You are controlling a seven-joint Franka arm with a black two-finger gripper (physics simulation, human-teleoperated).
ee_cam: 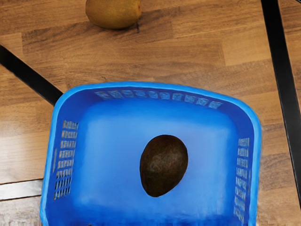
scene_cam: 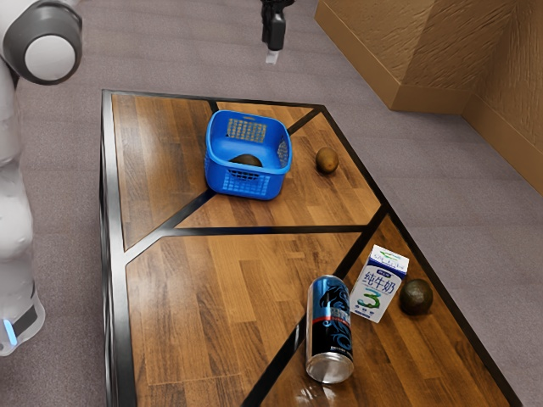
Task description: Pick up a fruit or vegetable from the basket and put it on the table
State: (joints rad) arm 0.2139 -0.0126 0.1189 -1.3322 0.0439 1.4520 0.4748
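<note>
The rounded white arm (scene_cam: 12, 203) wears a grey joint ring (scene_cam: 53, 23) and blue light strip (scene_cam: 9, 331).

A wood-topped table (scene_cam: 195, 288), crossed by black strips, is shown with a blue basket (scene_cam: 276, 180) set toward one end and a brown kiwi (scene_cam: 327, 160) placed beside it. Well apart from these, a milk carton (scene_cam: 377, 287) is positioned between a blue-and-black can (scene_cam: 329, 326) and a dark, rounded fruit (scene_cam: 416, 298).
</note>
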